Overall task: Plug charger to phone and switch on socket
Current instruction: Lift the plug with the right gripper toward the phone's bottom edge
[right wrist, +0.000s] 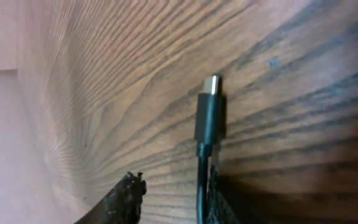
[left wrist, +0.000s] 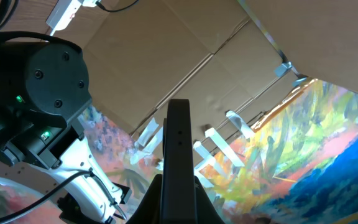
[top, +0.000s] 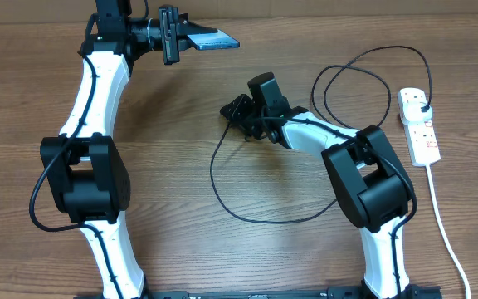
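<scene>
My left gripper [top: 173,35] is raised at the back left and is shut on the phone [top: 210,39], whose blue screen sticks out to the right. Its wrist view shows the phone [left wrist: 179,155] edge-on between the jaws. The charger [top: 222,187] is a thin black cable looping across the table, with its plug in the socket [top: 419,124] at the right. My right gripper [top: 237,112] is low over the cable's free end. In its wrist view the connector [right wrist: 209,115] lies on the wood just ahead of my right gripper [right wrist: 173,196]. The cable runs along the right finger [right wrist: 219,199], with a gap to the left finger [right wrist: 126,199].
The socket's thick white cord [top: 442,224] runs down the right side toward the front edge. A second loop of black cable [top: 351,83] lies behind the right arm. In the left wrist view, cardboard [left wrist: 185,43] and a colourful painted surface [left wrist: 328,143] fill the background.
</scene>
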### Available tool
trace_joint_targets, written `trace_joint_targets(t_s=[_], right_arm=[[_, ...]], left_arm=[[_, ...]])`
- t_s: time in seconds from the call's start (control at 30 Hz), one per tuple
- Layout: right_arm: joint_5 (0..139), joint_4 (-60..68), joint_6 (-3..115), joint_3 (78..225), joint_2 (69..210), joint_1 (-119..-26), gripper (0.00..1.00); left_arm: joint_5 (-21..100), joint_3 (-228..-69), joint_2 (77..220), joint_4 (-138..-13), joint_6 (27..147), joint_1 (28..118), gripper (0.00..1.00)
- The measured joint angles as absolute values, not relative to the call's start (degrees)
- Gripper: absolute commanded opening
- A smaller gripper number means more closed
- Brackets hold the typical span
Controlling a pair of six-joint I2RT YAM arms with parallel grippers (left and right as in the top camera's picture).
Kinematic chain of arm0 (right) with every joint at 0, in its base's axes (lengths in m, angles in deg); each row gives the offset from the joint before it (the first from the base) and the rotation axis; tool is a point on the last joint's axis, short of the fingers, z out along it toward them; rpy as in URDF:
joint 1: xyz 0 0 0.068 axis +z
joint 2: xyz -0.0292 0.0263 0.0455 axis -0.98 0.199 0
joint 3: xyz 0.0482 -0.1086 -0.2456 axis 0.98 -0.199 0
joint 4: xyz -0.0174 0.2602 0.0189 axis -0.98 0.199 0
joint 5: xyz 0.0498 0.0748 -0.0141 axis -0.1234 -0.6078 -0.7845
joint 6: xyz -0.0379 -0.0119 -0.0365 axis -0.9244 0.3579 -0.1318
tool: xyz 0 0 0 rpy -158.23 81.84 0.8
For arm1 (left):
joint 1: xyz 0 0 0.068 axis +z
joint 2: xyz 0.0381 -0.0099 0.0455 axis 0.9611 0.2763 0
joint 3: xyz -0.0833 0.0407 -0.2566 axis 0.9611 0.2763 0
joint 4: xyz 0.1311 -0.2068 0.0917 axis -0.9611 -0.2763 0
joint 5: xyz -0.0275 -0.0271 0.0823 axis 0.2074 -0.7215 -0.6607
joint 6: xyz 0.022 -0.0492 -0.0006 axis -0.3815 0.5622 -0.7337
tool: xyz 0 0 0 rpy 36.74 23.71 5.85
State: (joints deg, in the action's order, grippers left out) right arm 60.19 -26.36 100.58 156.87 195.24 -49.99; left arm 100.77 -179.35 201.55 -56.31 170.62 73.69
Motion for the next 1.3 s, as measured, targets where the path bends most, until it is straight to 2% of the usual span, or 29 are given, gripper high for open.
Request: trace_joint_targets(t_s=[0.1, 0.23, 0.47, 0.9, 1.3], right_arm=[[61.24, -26.51, 100.85, 157.15, 195.90, -49.99, 0.13], [61.41, -26.95, 100.67, 157.70, 197.04, -49.99, 0.04], [60.49, -27.26, 98.73, 157.89, 197.34, -50.08, 0.04], [49.43, -22.75, 85.39, 157.70, 196.49, -52.70, 0.04], [36.89, -15.61, 74.75, 157.48, 187.40, -56.35, 0.04]], left_arm=[[100.77, -179.35, 201.57, -56.31, 170.37, 73.69, 0.04], [100.77, -179.35, 201.55, -56.31, 170.33, 73.69, 0.04], [100.77, -179.35, 201.55, -56.31, 166.94, 73.69, 0.04], [100.77, -179.35, 201.55, -56.34, 149.26, 73.69, 0.04], [100.77, -179.35, 201.55, -56.34, 136.04, 73.69, 0.04]])
